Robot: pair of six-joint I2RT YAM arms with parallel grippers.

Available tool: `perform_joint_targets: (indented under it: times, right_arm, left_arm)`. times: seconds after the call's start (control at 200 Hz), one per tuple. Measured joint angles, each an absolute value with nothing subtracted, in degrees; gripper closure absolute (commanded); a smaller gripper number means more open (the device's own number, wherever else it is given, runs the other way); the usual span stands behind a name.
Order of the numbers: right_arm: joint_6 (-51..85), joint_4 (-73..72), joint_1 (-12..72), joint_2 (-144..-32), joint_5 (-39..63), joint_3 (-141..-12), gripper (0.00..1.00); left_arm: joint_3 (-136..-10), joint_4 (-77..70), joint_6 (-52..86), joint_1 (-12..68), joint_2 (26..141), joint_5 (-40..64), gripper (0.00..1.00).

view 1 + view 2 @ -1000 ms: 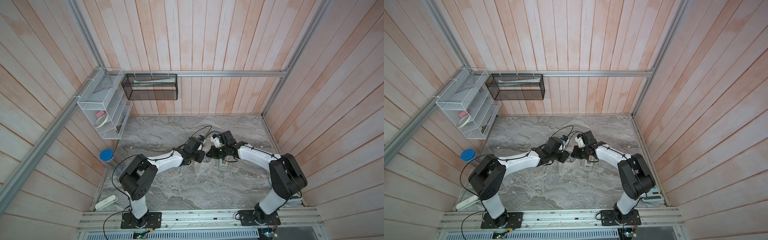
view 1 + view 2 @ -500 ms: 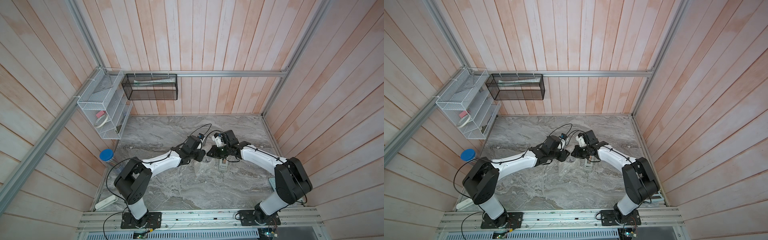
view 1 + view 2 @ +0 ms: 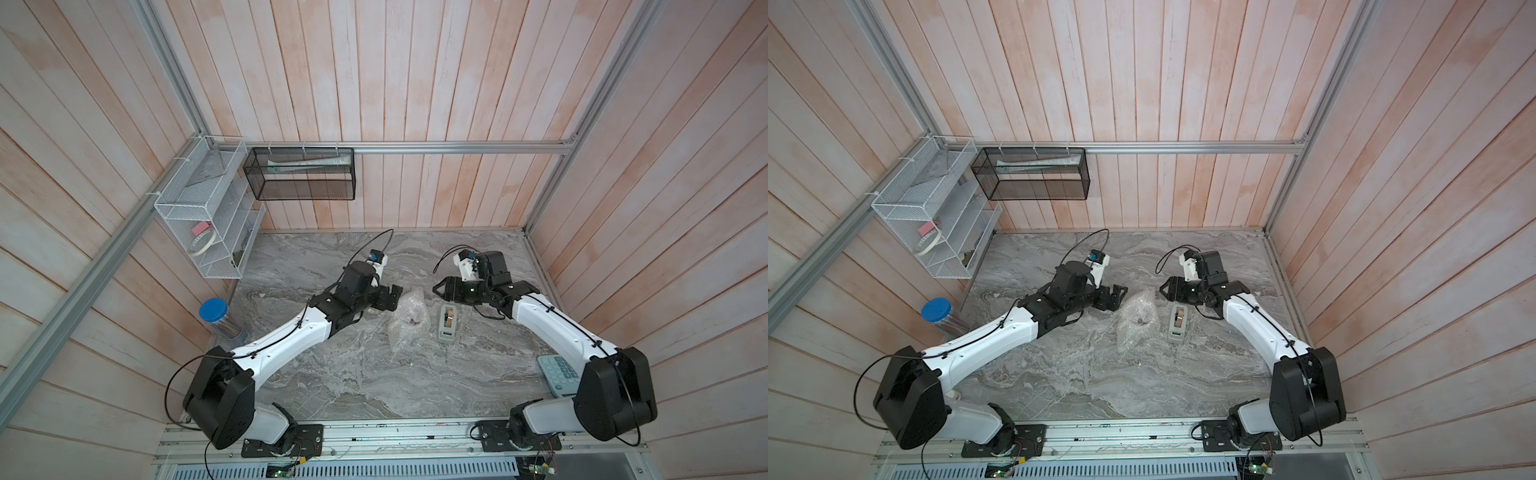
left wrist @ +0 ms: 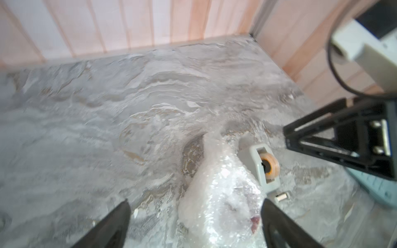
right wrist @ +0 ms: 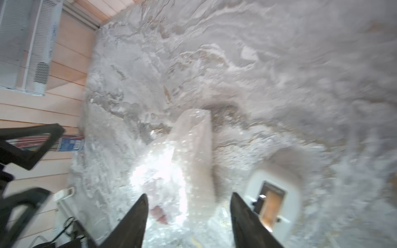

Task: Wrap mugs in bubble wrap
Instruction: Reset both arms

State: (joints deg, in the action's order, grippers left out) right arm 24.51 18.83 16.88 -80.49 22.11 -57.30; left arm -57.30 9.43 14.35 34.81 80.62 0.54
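**Operator:** Where do things stand?

**Spotter:** Your mug (image 5: 160, 213) is inside the bubble wrap (image 3: 409, 322), a crinkled bundle near the middle of the table (image 3: 332, 374). Only a patch of its red shows. In a top view your left gripper (image 3: 395, 296) sits at the bundle's 10 o'clock and your right gripper (image 3: 437, 289) at its 1 o'clock, both just clear of it. Both pairs of jaws are spread and pinch nothing.

**Operator:** So what can bite me?

**Spotter:** Nothing holds the wrap and I can't see any tape on it, so I'd expect the springy sheet to loosen and bare the mug. The flat tail at the bundle's 6 o'clock lies loose. Pinch only that and you'll likely drag or tip the mug rather than tighten the wrap. The tape dispenser (image 3: 446, 323) stands just beside the bundle at its 3 o'clock, so a wide sweep of your right arm could knock it into the bundle. Your grippers are also near each other, and closing in together risks a finger clash. I can't tell which way the handle points. Squeeze across it and the mug may twist.
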Motion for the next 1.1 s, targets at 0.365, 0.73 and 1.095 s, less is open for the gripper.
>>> perform_joint_targets:
  times: [0.365, 0.73, 1.095]
  right_arm:
    - [15.2, 5.5, 5.3, -79.6, 7.4, -46.1, 0.02]
    - [7.2, -20.9, 1.1, -79.8, -3.6, -31.5, 0.02]
    - [2.8, -47.5, 1.0, -84.1, -4.2, -21.2, 0.02]
  left_arm:
    - [-40.2, 2.5, 11.2, 15.4, 70.8, -4.2, 0.00]
    - [-28.8, -21.3, 5.6, 6.0, 72.6, -6.3, 0.00]
    - [-23.2, -42.5, 2.7, 0.4, 81.2, -6.7, 0.00]
